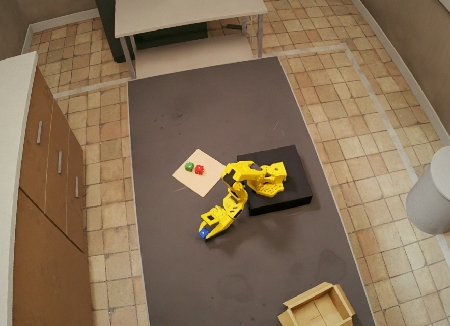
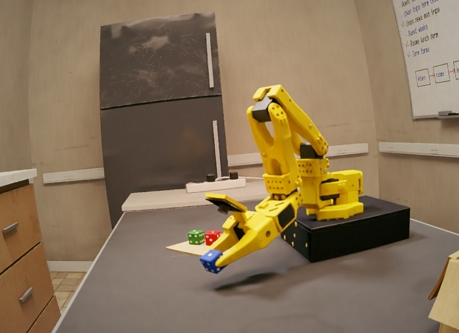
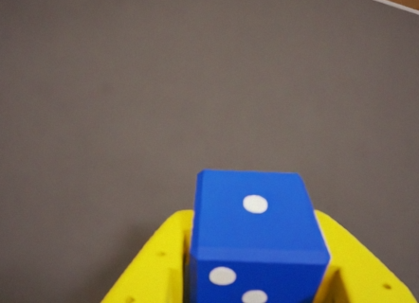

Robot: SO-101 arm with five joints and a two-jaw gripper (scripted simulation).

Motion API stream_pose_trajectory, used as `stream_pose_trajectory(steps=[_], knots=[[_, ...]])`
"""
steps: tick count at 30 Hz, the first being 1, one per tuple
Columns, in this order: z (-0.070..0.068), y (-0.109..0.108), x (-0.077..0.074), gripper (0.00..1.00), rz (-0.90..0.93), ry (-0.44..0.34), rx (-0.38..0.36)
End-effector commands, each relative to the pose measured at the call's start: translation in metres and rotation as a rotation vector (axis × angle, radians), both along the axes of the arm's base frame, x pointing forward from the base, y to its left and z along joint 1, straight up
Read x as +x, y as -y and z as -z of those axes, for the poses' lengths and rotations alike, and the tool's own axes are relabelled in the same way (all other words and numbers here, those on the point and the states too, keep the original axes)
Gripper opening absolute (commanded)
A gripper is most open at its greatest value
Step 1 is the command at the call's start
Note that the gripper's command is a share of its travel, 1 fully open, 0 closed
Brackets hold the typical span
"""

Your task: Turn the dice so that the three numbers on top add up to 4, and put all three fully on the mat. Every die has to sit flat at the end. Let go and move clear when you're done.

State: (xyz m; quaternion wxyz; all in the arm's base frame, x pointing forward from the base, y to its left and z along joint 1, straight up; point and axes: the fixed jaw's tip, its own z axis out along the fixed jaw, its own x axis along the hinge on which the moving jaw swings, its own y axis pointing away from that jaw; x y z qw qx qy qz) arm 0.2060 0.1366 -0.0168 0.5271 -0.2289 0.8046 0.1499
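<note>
My gripper (image 1: 203, 233) (image 2: 214, 261) (image 3: 256, 240) is shut on the blue die (image 1: 202, 233) (image 2: 212, 262) (image 3: 253, 221). The die is held tilted above the dark table, in front of the mat in the exterior view, with its one-pip face turned upward. A green die (image 1: 189, 166) (image 2: 196, 237) and a red die (image 1: 199, 169) (image 2: 212, 238) sit flat on the beige mat (image 1: 203, 186) (image 2: 179, 247), close together. The red die's top seems to show one pip; the green die's top is too small to read surely. The gripper partly hides the red die and the mat in the exterior view.
The arm stands on a black block (image 1: 300, 180) (image 2: 360, 235) to the right of the mat. An open cardboard box (image 1: 316, 312) (image 2: 448, 296) is at the near right of the dark table (image 1: 174, 278) (image 2: 148, 303).
</note>
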Motion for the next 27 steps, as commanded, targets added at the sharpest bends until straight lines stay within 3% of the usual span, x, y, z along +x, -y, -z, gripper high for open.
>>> stream_pose_trajectory(steps=[1,27], knots=[[0.0018,-0.0019,-0.0002,0.00,-0.002,0.002,0.014],[0.0097,-0.0017,-0.0003,0.00,-0.002,0.002,0.014]])
